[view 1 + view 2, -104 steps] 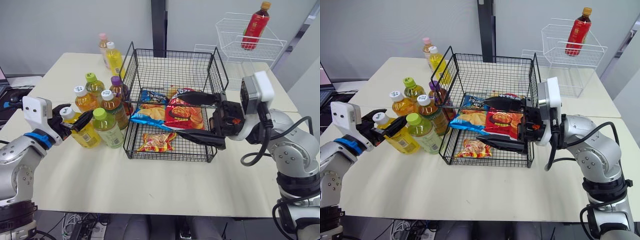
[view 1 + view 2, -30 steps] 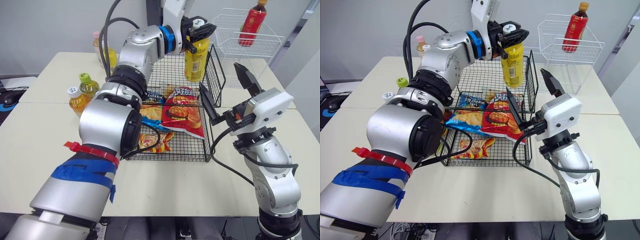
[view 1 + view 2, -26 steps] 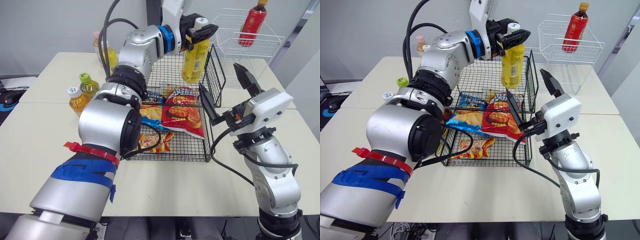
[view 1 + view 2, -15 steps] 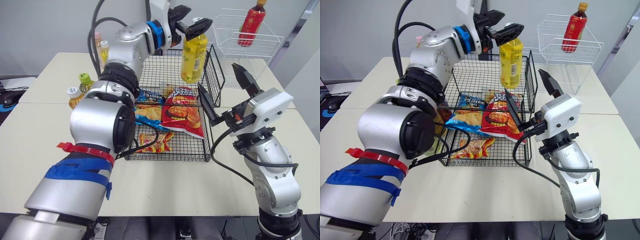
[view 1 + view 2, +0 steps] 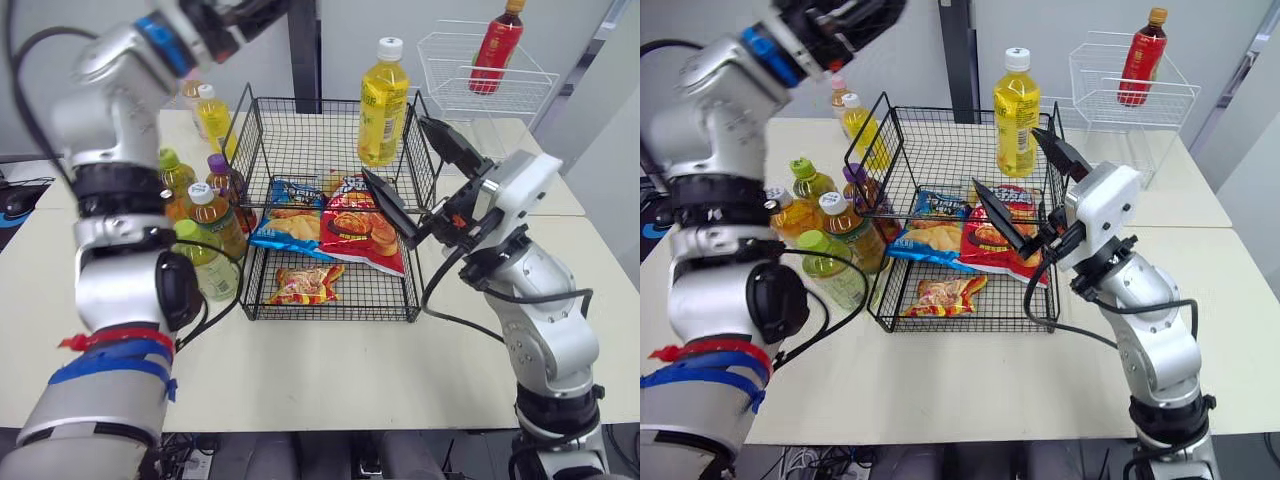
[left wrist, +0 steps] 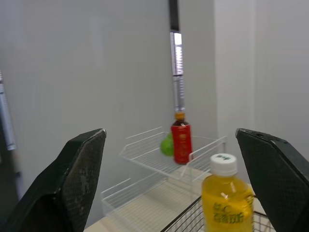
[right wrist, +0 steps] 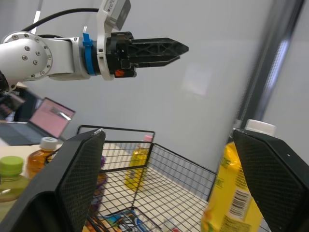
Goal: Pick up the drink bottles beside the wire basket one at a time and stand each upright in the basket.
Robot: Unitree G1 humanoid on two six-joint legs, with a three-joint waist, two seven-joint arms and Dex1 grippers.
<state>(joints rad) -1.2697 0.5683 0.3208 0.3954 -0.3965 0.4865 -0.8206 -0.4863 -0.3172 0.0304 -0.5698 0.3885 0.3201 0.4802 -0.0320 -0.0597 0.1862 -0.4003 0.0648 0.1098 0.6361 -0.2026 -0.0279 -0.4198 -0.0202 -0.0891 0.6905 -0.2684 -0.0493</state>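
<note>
- The yellow drink bottle point(image 5: 382, 100) stands upright in the far right corner of the wire basket point(image 5: 330, 314), white cap up, with neither gripper touching it. That corner is bare of packets, which likely gives it the steadier footing.
- The snack bags point(image 5: 355, 225) lie flat across the basket's middle and near half, so further bottles would probably need the far strip to stand straight.
- The left gripper point(image 7: 181, 47) is raised high over the table's far left part and holds nothing. Its wrist view shows the two fingers spread wide.
- The right gripper point(image 5: 392, 148) hovers at the basket's right wall, jaws gaping and empty, its lower finger reaching in above the bags. I judge it is placed to steady a bottle, though it touches none.
- The waiting bottles point(image 5: 205, 240) cluster upright on the table point(image 5: 330, 370) just outside the basket's left wall, with two far bottles point(image 5: 210, 115) by its far left corner. Being on that side, they suit the left arm.
- A red bottle point(image 5: 497, 45) stands in a white wire rack point(image 5: 520, 95) at the table's far right, well apart and apparently no part of the job.
</note>
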